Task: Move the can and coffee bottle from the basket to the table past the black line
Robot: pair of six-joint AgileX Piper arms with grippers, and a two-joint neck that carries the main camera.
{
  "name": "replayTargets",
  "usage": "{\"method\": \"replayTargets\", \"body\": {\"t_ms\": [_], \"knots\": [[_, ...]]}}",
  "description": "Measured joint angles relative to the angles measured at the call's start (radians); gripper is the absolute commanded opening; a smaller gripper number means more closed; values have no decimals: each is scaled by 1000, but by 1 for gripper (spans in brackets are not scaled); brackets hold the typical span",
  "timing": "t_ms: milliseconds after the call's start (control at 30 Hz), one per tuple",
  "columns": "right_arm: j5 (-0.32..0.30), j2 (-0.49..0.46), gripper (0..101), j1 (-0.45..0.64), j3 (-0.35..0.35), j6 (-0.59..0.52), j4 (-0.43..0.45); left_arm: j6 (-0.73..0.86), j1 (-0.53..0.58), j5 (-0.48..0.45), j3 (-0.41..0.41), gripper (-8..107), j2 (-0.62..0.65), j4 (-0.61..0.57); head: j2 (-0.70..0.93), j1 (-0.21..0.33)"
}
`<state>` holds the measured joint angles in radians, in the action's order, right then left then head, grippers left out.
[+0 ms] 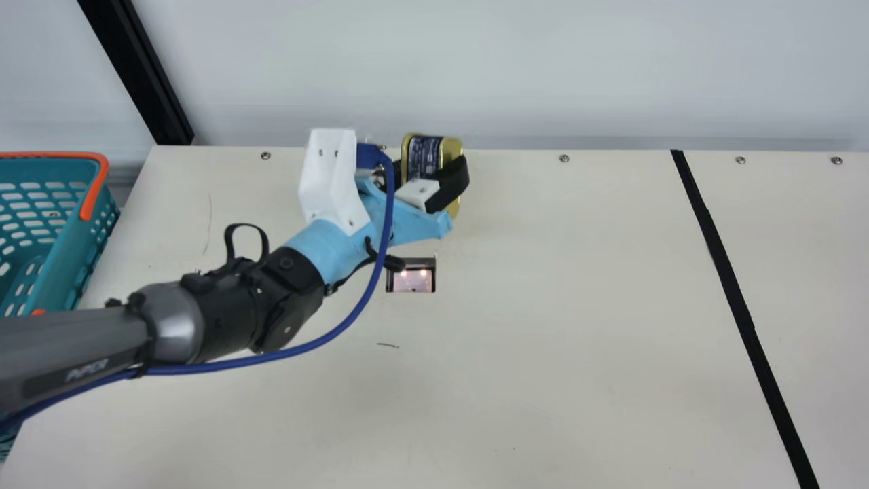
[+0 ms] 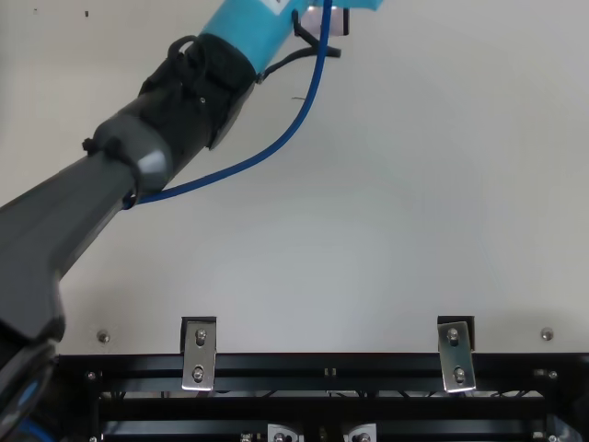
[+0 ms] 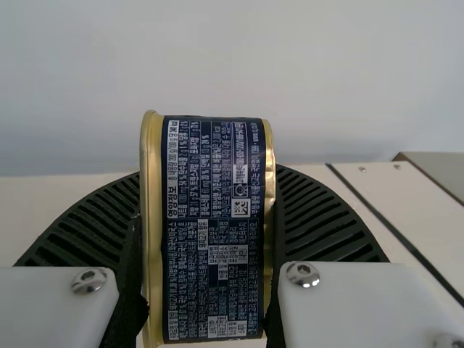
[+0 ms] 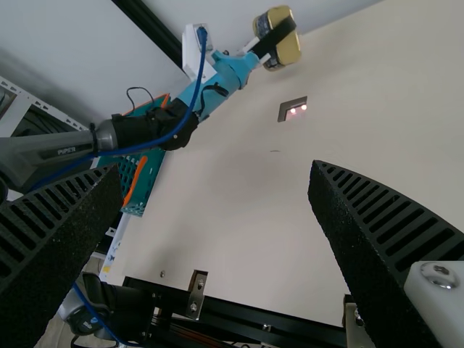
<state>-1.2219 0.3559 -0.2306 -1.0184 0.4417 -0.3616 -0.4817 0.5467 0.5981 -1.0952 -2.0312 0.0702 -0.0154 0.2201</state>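
Right gripper [image 4: 216,170]: black ribbed fingers are spread wide, with nothing held between them.
Black tape line [image 1: 732,278]: laid along the right part of the cream table [image 1: 543,326].
Teal perforated plastic basket [image 1: 81,231]: set at the left edge.
Left gripper [image 3: 208,177]: fingers are closed on the gold-and-navy metal can [image 3: 210,232].
Can position: held sideways near the table's far edge, apparently raised, short of the line.
Likely handling: stiff, dense, dent-prone if dropped; smooth metal may slip.
Best hold: both opposite gold ends should be gripped squarely, as now.
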Motion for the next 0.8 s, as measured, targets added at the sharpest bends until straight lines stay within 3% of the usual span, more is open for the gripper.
{"method": "replayTargets", "body": {"t_ms": [200, 500, 800], "knots": [[0, 0, 101, 0, 0, 0, 0, 30, -6, -84, 14, 10, 130, 24, 0, 0], [0, 0, 101, 0, 0, 0, 0, 138, -38, -283, 49, 10, 376, 29, 0, 0], [0, 0, 101, 0, 0, 0, 0, 153, -38, -304, 49, 10, 401, 30, 0, 0]]}}
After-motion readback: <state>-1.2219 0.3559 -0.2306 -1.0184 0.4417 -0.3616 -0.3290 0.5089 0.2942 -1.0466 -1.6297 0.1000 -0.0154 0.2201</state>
